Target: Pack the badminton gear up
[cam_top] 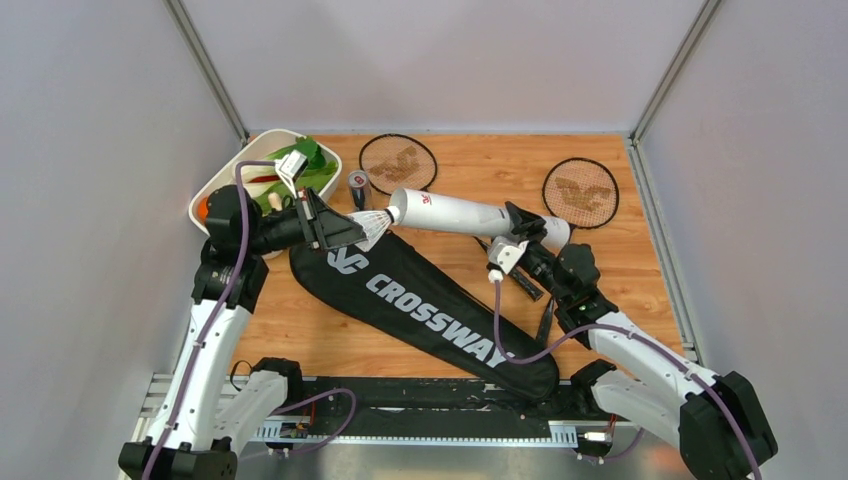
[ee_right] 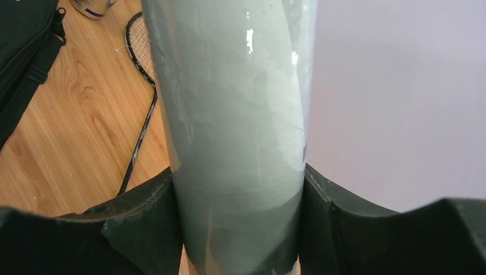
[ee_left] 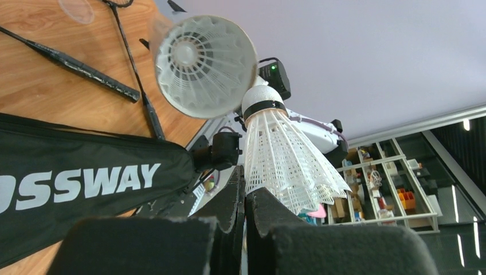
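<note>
Top external view: the right gripper [cam_top: 520, 228] is clamped around the white tube [cam_top: 455, 213] near its far end and holds it lying level above the worktop [cam_top: 290, 335], open mouth turned left. The right wrist view shows both fingers pressed against the tube's sides. The left gripper [cam_top: 345, 232] is pinched narrow on the skirt edge of a white shuttlecock [cam_top: 372, 228], whose cork tip points at the tube mouth and sits at its rim, not inside.

From the left wrist camera the tube mouth faces the lens, and the ribbed white skirt of a second shuttlecock [ee_left: 192, 57] fills it just inside the opening. The held shuttlecock's cork lies just beside the lower right of that rim.

The black "CROSSWAY" racket bag [cam_top: 430, 300] lies flat and slanted across the middle of the worktop, under both grippers; whether it is zipped I cannot tell. Both rackets are outside it: one racket [cam_top: 398, 162] has its head by the back edge, the other racket [cam_top: 581, 192] lies to the right, and their handles run under the right arm.

A white tray [cam_top: 215, 180] in the back left corner holds green and red vegetables [cam_top: 310, 165]. A blue-silver drink can [cam_top: 359, 187] stands just beside it
</note>
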Robot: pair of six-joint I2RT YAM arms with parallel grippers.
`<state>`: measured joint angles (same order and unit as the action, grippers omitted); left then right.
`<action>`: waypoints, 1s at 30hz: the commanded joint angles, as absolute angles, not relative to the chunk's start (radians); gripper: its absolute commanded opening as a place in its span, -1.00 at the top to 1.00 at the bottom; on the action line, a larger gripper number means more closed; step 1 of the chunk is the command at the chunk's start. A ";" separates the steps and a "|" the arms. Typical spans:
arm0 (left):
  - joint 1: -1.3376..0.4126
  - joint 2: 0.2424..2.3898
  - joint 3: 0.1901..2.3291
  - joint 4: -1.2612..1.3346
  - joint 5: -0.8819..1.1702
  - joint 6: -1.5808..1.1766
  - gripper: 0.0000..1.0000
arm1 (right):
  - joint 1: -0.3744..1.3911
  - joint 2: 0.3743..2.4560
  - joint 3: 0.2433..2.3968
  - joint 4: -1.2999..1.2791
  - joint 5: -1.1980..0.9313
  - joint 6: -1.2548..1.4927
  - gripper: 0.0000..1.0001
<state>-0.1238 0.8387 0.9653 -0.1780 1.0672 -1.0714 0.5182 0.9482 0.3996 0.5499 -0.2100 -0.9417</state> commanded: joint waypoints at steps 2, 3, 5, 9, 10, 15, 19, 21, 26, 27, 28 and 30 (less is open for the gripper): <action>-0.124 0.882 0.991 -0.221 1.099 -1.005 1.00 | 0.517 0.888 0.435 0.636 -0.321 -1.006 0.12; -0.123 0.889 0.994 -0.231 1.099 -0.996 1.00 | 0.518 0.881 0.436 0.635 -0.334 -1.012 0.12; -0.124 0.907 0.999 -0.239 1.097 -0.988 1.00 | 0.518 0.872 0.445 0.620 -0.356 -1.016 0.12; -0.124 0.934 0.995 -0.250 1.099 -0.985 1.00 | 0.531 0.865 0.455 0.608 -0.395 -1.040 0.13; -0.124 0.939 0.995 -0.259 1.108 -0.981 1.00 | 0.542 0.871 0.458 0.592 -0.397 -1.057 0.14; -0.127 0.960 1.023 -0.286 1.106 -0.961 0.74 | 0.588 0.913 0.450 0.601 -0.333 -1.100 0.16; -0.139 0.981 1.082 -0.414 1.048 -0.838 0.38 | 0.605 0.922 0.445 0.629 -0.320 -1.096 0.17; -0.141 1.003 1.113 -0.499 1.020 -0.770 0.20 | 0.609 0.932 0.457 0.612 -0.327 -1.095 0.17; -0.149 1.027 1.168 -0.631 0.954 -0.672 -0.09 | 0.617 0.955 0.448 0.639 -0.312 -1.046 0.17; -0.150 1.027 1.181 -0.664 0.943 -0.643 -0.10 | 0.618 0.961 0.445 0.649 -0.311 -1.028 0.17; -0.150 1.025 1.184 -0.680 0.919 -0.630 -0.11 | 0.618 0.968 0.447 0.651 -0.308 -1.012 0.17; -0.150 1.020 1.189 -0.722 0.881 -0.595 -0.13 | 0.618 0.991 0.445 0.673 -0.296 -0.969 0.17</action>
<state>-0.1444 1.0298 1.1427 -0.6010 0.9710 -0.7219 0.6086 0.9684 0.4088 0.5476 -0.2886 -1.0462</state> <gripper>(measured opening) 0.555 0.604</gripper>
